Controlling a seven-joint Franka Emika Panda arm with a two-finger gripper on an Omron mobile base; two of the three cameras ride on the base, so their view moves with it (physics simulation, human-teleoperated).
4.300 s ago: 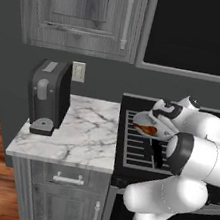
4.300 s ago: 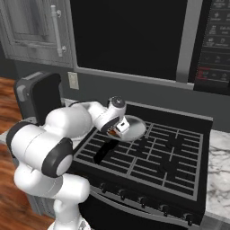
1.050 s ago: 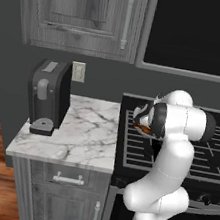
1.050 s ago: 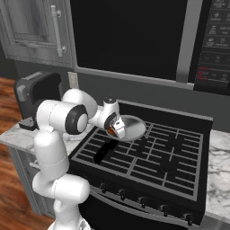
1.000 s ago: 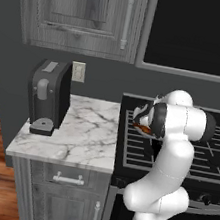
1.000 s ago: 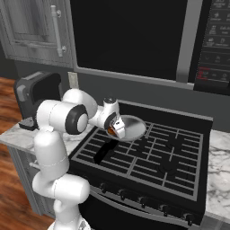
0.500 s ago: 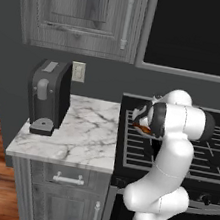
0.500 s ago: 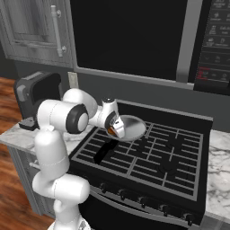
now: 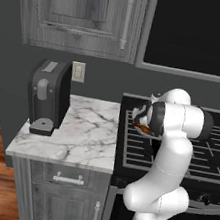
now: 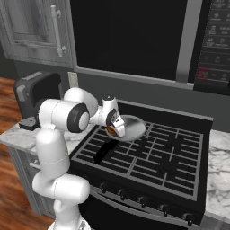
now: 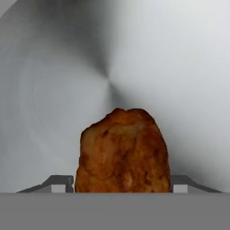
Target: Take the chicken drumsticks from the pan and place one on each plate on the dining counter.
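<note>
Drumstick (image 11: 122, 152) between pincer (image 11: 121, 183) fingertips

One chicken drumstick (image 11: 122, 150), one pan (image 10: 131, 127), one coffee machine (image 9: 47, 97).

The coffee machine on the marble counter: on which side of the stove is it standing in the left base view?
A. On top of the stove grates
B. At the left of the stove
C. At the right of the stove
B: the coffee machine stands on the marble counter, left of the stove.
</note>
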